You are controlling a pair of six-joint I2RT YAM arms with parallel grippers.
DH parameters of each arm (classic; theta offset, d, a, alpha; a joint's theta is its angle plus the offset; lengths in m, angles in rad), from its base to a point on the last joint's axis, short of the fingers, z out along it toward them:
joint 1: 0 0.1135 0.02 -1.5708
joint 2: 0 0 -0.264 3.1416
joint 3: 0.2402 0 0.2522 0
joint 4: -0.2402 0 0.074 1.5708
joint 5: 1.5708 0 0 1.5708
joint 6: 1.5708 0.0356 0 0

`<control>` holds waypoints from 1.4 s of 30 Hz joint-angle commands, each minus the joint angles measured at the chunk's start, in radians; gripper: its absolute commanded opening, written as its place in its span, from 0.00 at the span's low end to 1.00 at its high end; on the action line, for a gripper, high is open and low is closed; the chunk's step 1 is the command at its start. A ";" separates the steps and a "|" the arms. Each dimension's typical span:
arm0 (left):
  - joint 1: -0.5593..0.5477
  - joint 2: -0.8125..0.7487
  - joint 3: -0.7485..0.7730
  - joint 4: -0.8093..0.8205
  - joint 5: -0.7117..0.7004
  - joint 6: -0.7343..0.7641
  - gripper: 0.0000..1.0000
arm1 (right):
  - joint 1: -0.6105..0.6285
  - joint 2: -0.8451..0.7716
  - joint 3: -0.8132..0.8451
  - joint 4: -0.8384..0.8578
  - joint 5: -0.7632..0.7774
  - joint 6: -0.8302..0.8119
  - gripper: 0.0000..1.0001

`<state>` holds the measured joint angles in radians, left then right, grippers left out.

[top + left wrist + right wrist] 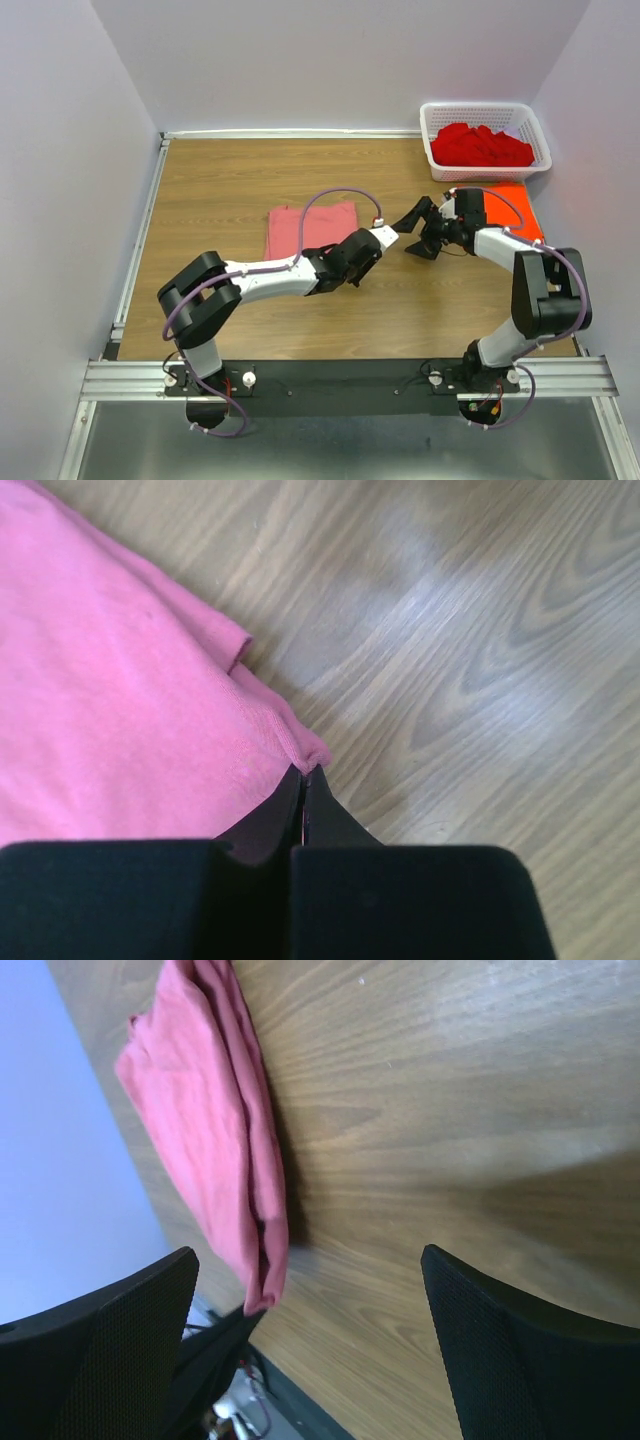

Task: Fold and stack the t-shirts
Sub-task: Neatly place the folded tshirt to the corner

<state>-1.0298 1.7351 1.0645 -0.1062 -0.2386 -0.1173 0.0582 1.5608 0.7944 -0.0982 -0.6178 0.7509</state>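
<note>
wood-grain table [230, 180], lilac walls [60, 200], folded pink t-shirt [300, 228]

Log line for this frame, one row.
left gripper: shut on pink t-shirt corner | right gripper: open, empty, above table | orange t-shirt: flat, right edge | red t-shirts: in basket

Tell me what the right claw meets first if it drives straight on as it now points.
The open right claw likely meets bare table, just beside the pink t-shirt; depth unclear.

Corner of the pink t-shirt [120, 700] between tight black fingers [330, 830], wooden table [480, 680] beneath.
</note>
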 commanded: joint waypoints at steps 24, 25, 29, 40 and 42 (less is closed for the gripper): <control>-0.007 -0.082 -0.011 0.056 0.028 -0.079 0.00 | 0.293 0.475 0.136 0.404 -0.128 0.183 0.65; -0.007 -0.080 -0.008 0.047 0.041 -0.088 0.03 | 0.293 0.469 0.144 0.381 -0.123 0.147 0.51; -0.007 -0.091 0.005 0.037 0.053 -0.111 0.38 | 0.293 0.433 0.172 0.293 -0.097 0.064 0.19; 0.025 -0.219 0.095 -0.173 -0.054 -0.139 0.97 | 0.293 0.283 0.278 -0.171 0.099 -0.310 0.01; 0.057 -0.262 0.097 -0.197 -0.073 -0.139 0.98 | 0.292 0.263 0.319 -0.250 0.197 -0.366 0.01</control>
<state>-1.0176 1.5501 1.1263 -0.2054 -0.2321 -0.2413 0.3523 1.8900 1.0470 -0.1074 -0.6098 0.5732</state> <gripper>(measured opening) 0.979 0.061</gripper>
